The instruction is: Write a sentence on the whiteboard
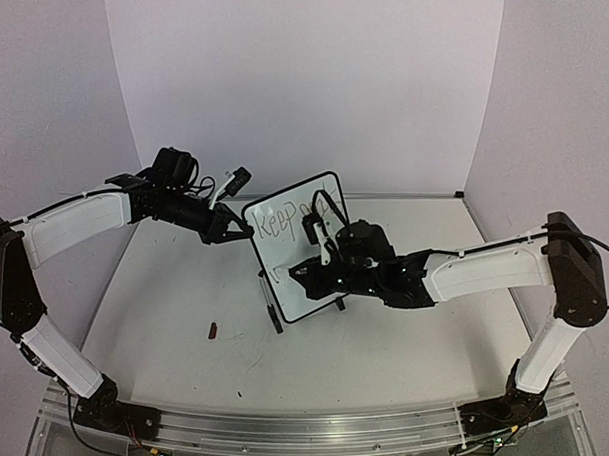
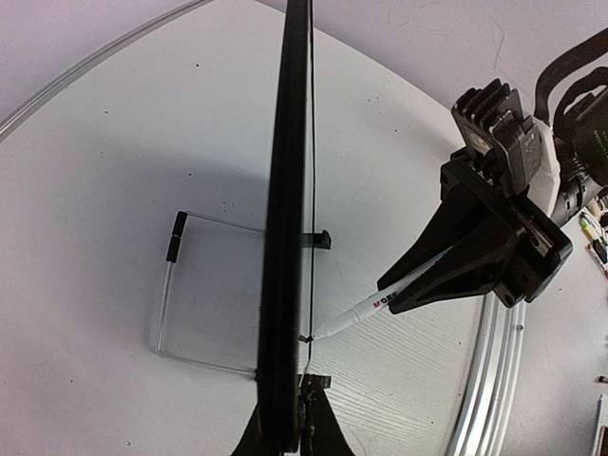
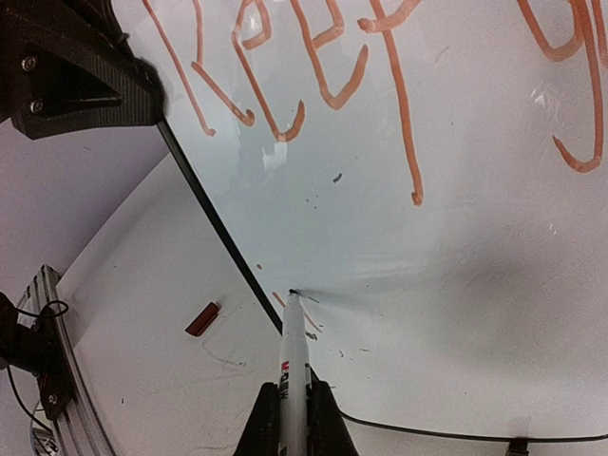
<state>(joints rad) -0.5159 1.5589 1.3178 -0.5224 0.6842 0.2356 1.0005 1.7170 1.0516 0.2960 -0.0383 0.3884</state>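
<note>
The whiteboard (image 1: 304,278) stands upright on the table, tilted a little, and "Keep" (image 1: 281,225) is written near its top. My left gripper (image 1: 230,231) is shut on the board's left edge. In the left wrist view the board's black frame (image 2: 285,218) runs edge-on between the fingers (image 2: 328,418). My right gripper (image 1: 302,273) is shut on a white marker (image 3: 294,347). The marker's tip touches the board's lower left part beside a short fresh stroke (image 3: 309,318). The right wrist view shows the sentence (image 3: 313,66) as orange-red strokes reading "Keep" plus the start of a "g" (image 3: 570,85).
A small red marker cap (image 1: 214,331) lies on the table left of the board, also seen as the cap (image 3: 201,318). The board's clear wire stand (image 2: 171,285) juts out behind it. White walls enclose the table, and an aluminium rail (image 1: 291,424) runs along the near edge.
</note>
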